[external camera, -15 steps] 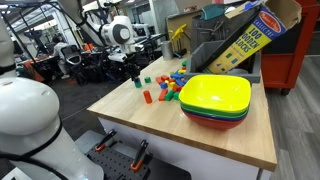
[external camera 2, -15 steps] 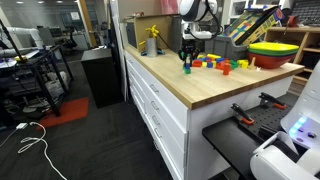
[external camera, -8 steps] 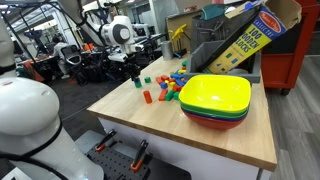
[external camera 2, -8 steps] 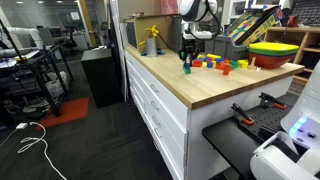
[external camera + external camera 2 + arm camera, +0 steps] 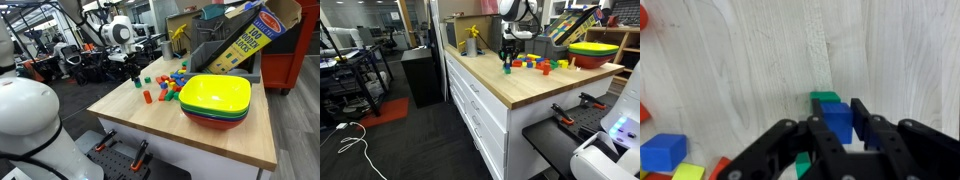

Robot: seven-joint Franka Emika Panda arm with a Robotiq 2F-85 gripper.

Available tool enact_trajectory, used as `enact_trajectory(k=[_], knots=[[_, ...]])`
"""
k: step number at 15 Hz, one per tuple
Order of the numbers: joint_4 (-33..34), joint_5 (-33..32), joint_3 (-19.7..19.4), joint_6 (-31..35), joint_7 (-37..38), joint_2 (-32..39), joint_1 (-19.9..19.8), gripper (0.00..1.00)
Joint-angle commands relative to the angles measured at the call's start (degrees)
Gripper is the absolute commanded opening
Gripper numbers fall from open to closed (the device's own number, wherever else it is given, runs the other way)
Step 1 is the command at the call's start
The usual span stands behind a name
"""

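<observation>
- Clamping a blue block (image 5: 838,112) between its fingers, the gripper (image 5: 840,124) sits low on the wooden table (image 5: 730,60). A green block (image 5: 824,97) lies right under the blue one.
- The gripper body hides the blue block's lower part. A green scrap (image 5: 802,162) under the fingers is too covered to identify.
- In both exterior views the held block can just be made out below the gripper (image 5: 136,73) (image 5: 507,58).
- Red pieces (image 5: 643,18) are cut off at the wrist view's left edge.
- Bare wood lies open ahead and to the right.
- Loose blocks (image 5: 170,85) crowd one side, and the stacked bowls (image 5: 215,100) stand well apart.
</observation>
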Motion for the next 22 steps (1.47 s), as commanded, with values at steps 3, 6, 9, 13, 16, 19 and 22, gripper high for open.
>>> enact_trajectory(k=[3, 6, 9, 13, 16, 19, 22], knots=[[-1.5, -0.6, -0.1, 0.1, -1.2, -2.0, -0.6, 0.08], [-1.7, -0.6, -0.2, 0.1, -1.1, -2.2, -0.7, 0.08], [-1.8, -0.5, -0.1, 0.1, -1.2, -2.2, -0.8, 0.08], [-2.0, -0.6, -0.1, 0.0, -1.2, -2.0, -0.8, 0.08], [-2.0, -0.6, -0.1, 0.0, -1.1, -2.0, -0.8, 0.08], [-2.1, -0.5, 0.0, -0.2, -1.2, -2.0, -0.8, 0.30], [-2.2, -0.3, 0.0, -0.2, -1.2, -2.1, -0.8, 0.65]])
